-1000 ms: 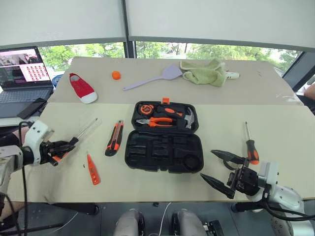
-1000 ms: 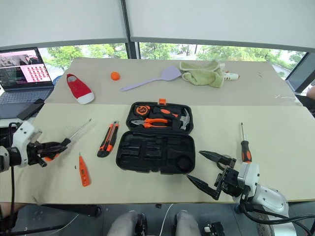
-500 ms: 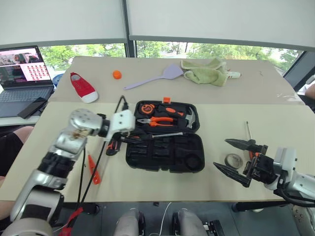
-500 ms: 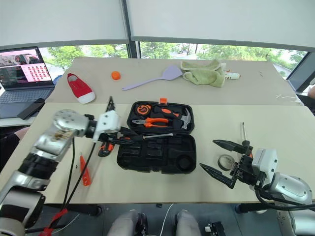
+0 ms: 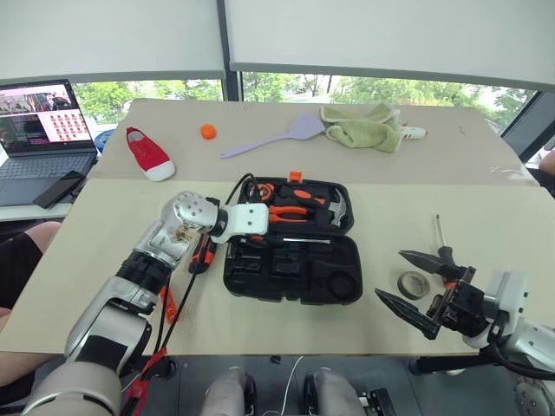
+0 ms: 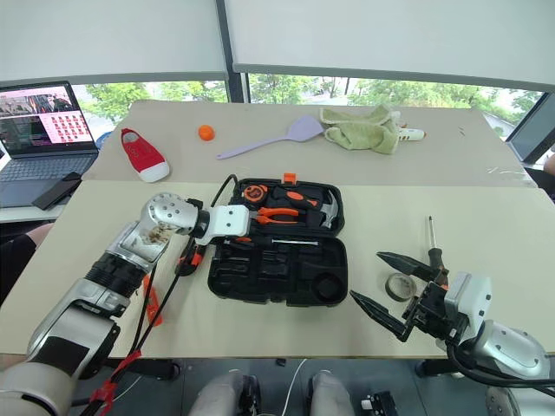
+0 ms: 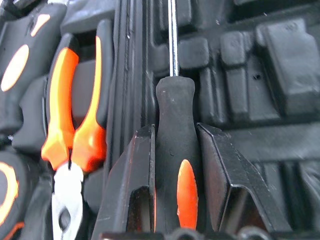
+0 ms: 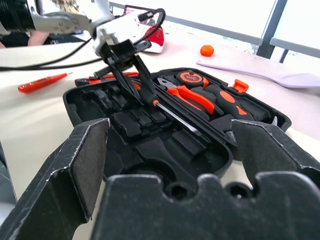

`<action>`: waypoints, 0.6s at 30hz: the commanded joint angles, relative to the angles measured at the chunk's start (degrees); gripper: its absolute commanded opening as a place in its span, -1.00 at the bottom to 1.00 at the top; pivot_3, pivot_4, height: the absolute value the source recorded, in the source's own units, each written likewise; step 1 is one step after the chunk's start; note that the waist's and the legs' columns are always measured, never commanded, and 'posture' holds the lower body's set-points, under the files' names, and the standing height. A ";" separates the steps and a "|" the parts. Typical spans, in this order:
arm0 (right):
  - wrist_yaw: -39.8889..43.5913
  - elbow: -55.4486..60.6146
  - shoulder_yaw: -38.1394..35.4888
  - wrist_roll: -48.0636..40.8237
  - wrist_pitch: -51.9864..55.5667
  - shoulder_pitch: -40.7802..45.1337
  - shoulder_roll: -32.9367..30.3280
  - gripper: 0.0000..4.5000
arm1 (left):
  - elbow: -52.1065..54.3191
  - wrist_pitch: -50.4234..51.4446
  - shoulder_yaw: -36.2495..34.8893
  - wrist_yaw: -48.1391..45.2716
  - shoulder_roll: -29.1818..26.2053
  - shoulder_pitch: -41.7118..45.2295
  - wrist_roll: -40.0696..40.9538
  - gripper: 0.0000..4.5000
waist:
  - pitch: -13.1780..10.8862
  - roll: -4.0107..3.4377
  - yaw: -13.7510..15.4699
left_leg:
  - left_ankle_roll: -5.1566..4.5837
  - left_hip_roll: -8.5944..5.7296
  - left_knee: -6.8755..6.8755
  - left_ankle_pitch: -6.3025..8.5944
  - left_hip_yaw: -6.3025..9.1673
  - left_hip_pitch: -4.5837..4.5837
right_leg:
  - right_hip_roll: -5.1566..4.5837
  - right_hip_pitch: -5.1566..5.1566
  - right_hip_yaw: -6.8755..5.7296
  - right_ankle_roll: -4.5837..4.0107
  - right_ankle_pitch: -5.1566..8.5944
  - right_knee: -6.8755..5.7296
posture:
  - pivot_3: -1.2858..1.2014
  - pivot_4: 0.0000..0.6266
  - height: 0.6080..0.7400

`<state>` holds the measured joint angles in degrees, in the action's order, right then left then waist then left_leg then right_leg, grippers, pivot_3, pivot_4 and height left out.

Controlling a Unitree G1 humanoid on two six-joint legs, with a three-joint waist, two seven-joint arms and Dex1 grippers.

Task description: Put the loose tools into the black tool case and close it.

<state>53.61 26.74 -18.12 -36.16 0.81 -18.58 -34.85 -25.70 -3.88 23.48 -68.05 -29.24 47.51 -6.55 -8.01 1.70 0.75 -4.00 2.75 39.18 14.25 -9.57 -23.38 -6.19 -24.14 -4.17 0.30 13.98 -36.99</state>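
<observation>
The black tool case (image 5: 260, 276) lies open at the table's middle. My left gripper (image 7: 175, 165) is shut on an orange-and-black screwdriver (image 7: 175, 125) and holds it low over the case, its shaft (image 5: 305, 241) running along the hinge line. My right gripper (image 5: 389, 274) hangs open near the front right edge, with nothing between its fingers. A dark tape roll (image 5: 414, 283) and a second screwdriver (image 5: 442, 243) lie just beyond it. The utility knife (image 5: 201, 253) and the small orange screwdriver (image 5: 167, 305) lie left of the case, partly hidden by my left arm.
Pliers (image 5: 290, 211), a tape measure and a hammer sit in the case's lid. At the back lie a red shoe (image 5: 147, 154), an orange ball (image 5: 208, 132), a lilac spatula (image 5: 277, 137) and a green cloth (image 5: 368, 128). A laptop (image 5: 39, 130) stands far left.
My left arm has swung from the table's left side to over the case, carrying the screwdriver, then lowered it toward the hinge. The right gripper has drifted right, uncovering the tape roll.
</observation>
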 commanded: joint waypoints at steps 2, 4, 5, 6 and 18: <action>-1.67 3.33 0.64 -1.01 1.20 -0.63 1.15 1.00 | -0.54 1.15 -0.04 0.54 0.93 1.72 -1.43 -0.64 | 0.00 0.00 0.04 | 0.00 -0.01 0.00 0.00 0.00 0.02 | 0.00 0.02 0.00 0.00 0.00 0.00 | 0.03 -0.52 1.00; -2.29 4.11 0.91 -1.59 1.80 -0.81 1.59 1.00 | -0.06 1.54 -0.09 -0.25 0.73 1.53 -1.40 -0.20 | 0.00 0.00 0.14 | -0.03 0.00 0.01 0.02 0.01 0.01 | -0.01 0.02 -0.01 0.00 0.00 -0.01 | 0.03 -0.52 1.00; -2.42 4.26 0.98 -1.58 1.96 -0.76 1.65 1.00 | 0.21 1.67 -0.29 -0.71 0.63 1.50 -1.08 -0.08 | 0.01 -0.02 0.20 | -0.04 -0.01 0.01 0.03 0.01 0.02 | -0.01 0.03 -0.01 0.00 0.00 -0.01 | 0.03 -0.52 1.00; -2.48 4.31 1.01 -1.49 2.09 -0.66 1.70 1.00 | 0.34 1.05 -0.51 -0.72 0.54 1.53 -0.95 0.09 | 0.01 -0.01 0.26 | -0.06 -0.03 0.02 0.03 0.03 0.05 | -0.04 0.07 -0.01 0.01 0.00 -0.01 | 0.03 -0.52 1.00; -2.89 4.16 1.19 -1.05 2.16 -1.05 2.70 1.00 | 4.95 6.37 -9.55 1.12 4.93 -2.74 10.78 0.24 | 0.02 -0.05 -0.33 | -0.10 0.06 0.57 0.07 0.05 -0.19 | -0.02 0.06 -0.04 0.14 0.01 -0.10 | 0.03 -0.52 1.00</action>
<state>51.08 29.33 -16.38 -36.73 3.17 -19.64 -32.29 -20.25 2.66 14.66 -67.73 -24.25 45.65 3.79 -7.98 1.65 0.42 -4.11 2.82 39.74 14.32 -9.51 -23.55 -6.20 -24.08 -4.20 0.44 13.99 -37.10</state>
